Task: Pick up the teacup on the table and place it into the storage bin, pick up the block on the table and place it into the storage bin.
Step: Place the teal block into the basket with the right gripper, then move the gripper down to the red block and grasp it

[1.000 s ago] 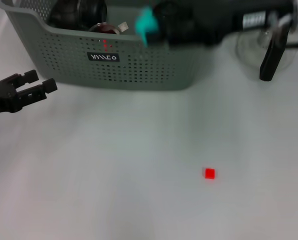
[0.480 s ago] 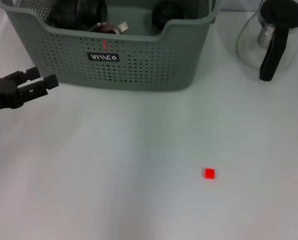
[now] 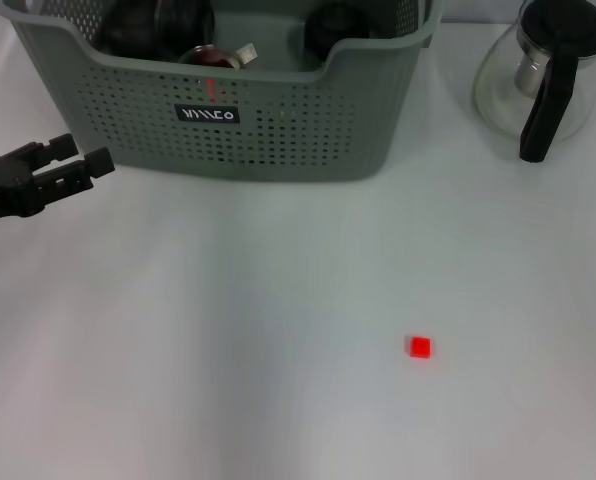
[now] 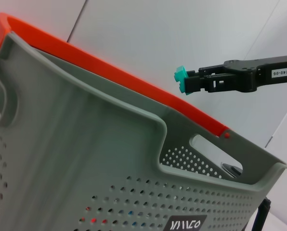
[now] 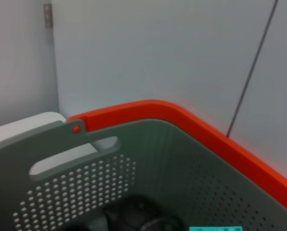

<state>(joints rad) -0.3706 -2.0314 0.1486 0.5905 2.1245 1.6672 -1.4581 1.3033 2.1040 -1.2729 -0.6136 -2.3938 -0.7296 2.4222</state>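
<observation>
The grey-green storage bin point(image 3: 248, 120) stands at the back of the white table. A dark round teacup point(image 3: 333, 27) lies inside it near its right wall, beside other dark items point(image 3: 158, 22). The small red block point(image 3: 419, 347) lies alone on the table, front right of the bin. My left gripper point(image 3: 78, 158) hovers open and empty just left of the bin's front. My right gripper is out of the head view. It shows in the left wrist view point(image 4: 182, 80), high above the bin's rim point(image 4: 148, 118). The right wrist view looks down into the bin point(image 5: 148, 159).
A glass teapot point(image 3: 538, 75) with a black handle stands at the back right, beside the bin. An orange rim point(image 4: 110, 67) runs behind the bin's far wall. Bare white table lies all around the block.
My right arm, over the bin's right side a second ago, has moved sideways out of the head view. The dark teacup now shows in the bin. The left gripper has barely moved.
</observation>
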